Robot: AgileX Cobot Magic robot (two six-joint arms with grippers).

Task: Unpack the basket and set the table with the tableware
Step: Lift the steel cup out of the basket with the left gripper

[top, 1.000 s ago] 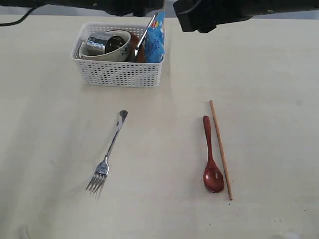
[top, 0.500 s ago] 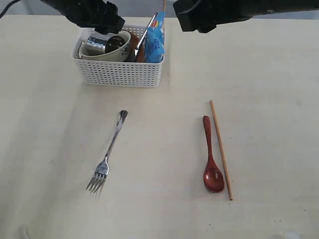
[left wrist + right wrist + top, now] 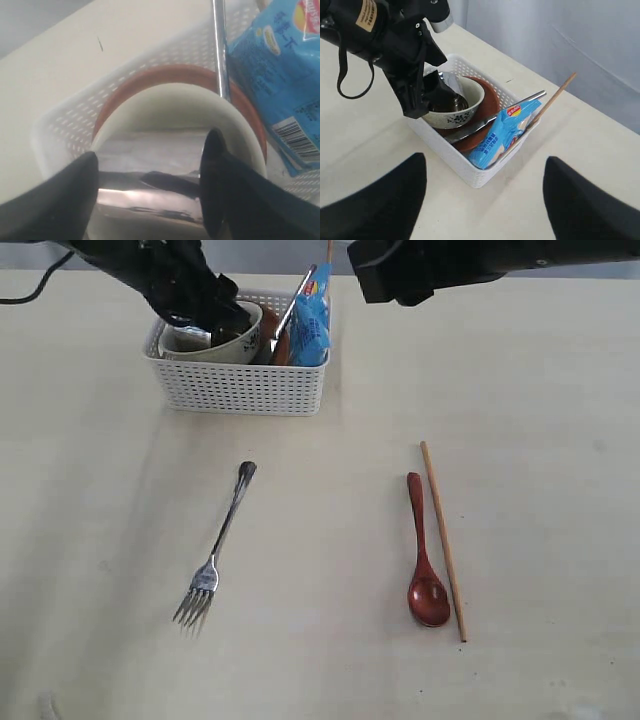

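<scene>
Toward the near edge of the pale beige tabletop (image 3: 320, 670), a steel fork (image 3: 218, 548) lay at seven o'clock, with a dark red wooden spoon (image 3: 422, 560) just beside a wooden chopstick (image 3: 441, 536) at five. Farther back, at eleven o'clock, the white perforated plastic basket (image 3: 240, 390) held a cream bowl (image 3: 238, 348), a reddish-brown round plate (image 3: 165, 75), a steel knife (image 3: 218, 45) and a blue chip bag (image 3: 310, 325). The left gripper (image 3: 150, 185) had its jaws spread wide to either side of the shiny steel cup (image 3: 150, 202) inside the bowl. The right gripper (image 3: 482, 167) hovered beyond, wide open and empty.
</scene>
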